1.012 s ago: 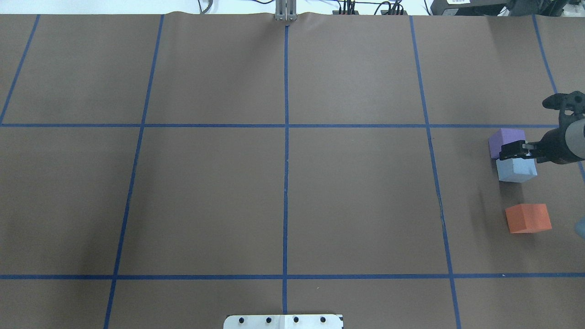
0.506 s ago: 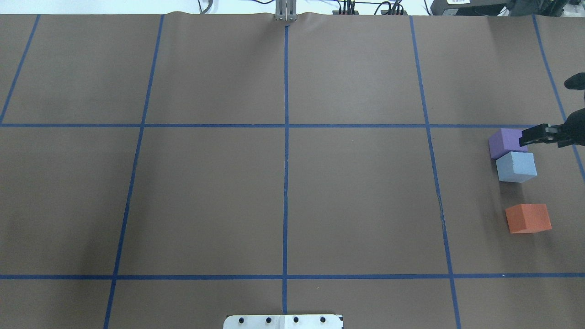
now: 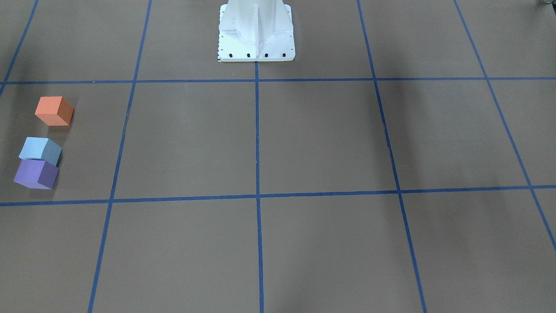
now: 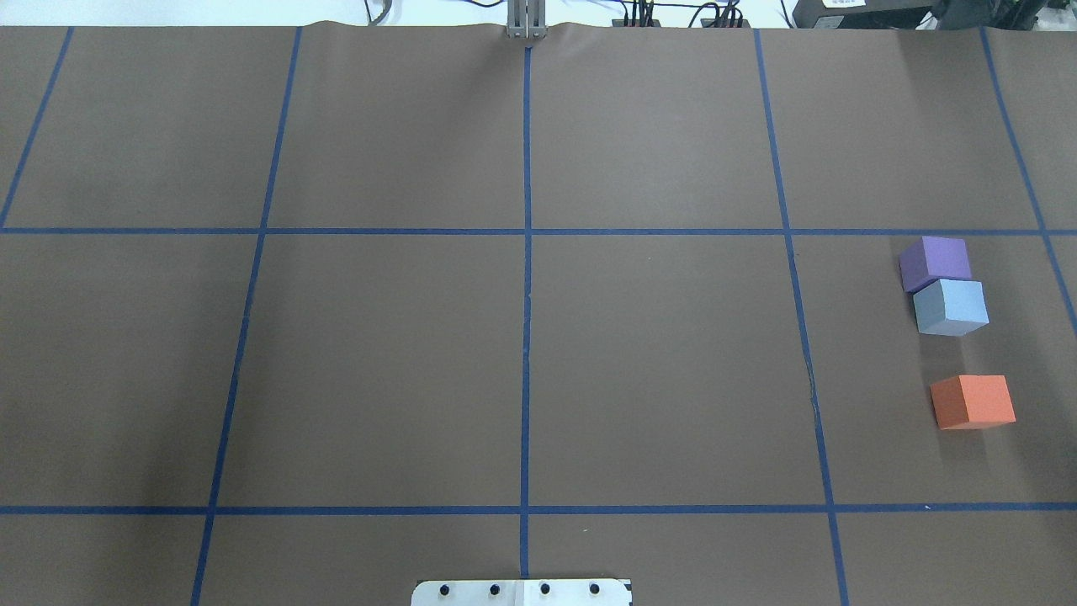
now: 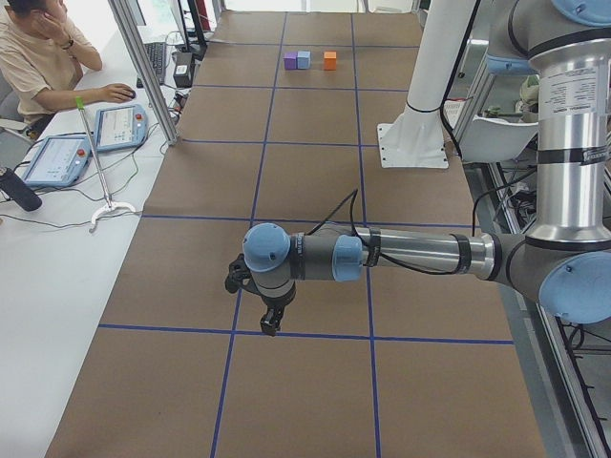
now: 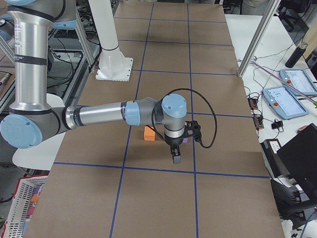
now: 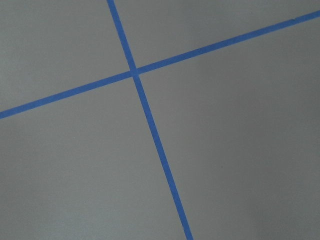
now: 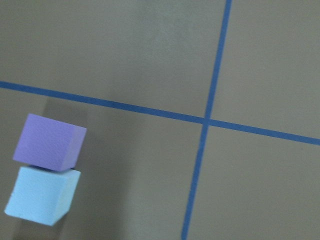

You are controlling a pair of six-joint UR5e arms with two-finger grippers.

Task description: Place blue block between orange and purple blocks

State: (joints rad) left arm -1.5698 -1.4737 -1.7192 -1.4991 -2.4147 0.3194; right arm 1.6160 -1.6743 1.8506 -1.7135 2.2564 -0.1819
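I see the right gripper (image 6: 176,159) only from a side camera. It is a little below the middle of that picture and points down at the table (image 4: 379,362). From there I cannot tell if its jaws are open or closed.

The left gripper (image 5: 271,324) also shows only in the other side camera, near the middle of the picture. It hangs down just above a line of blue tape (image 5: 172,327). I cannot tell how its jaws stand either.

My right wrist camera looks down on two blocks in its lower left corner, the purple one above the blue one. My left wrist camera shows only brown table and two tape lines that cross.

In the overhead picture the three blocks make a row down the right side. The purple block (image 4: 934,262) is the highest. The blue block (image 4: 951,306) sits right under it, and the two touch. The orange block (image 4: 973,401) is lower down, with a strip of bare table between it and the blue one. So the blue block lies between the other two, tight against purple and apart from orange.

The left gripper is well apart from all three blocks, which look tiny at the top of its side picture.

The white base (image 3: 256,30) stands at the top middle of the front picture. A person (image 5: 38,57) sits at a desk in the upper left of the left side picture.
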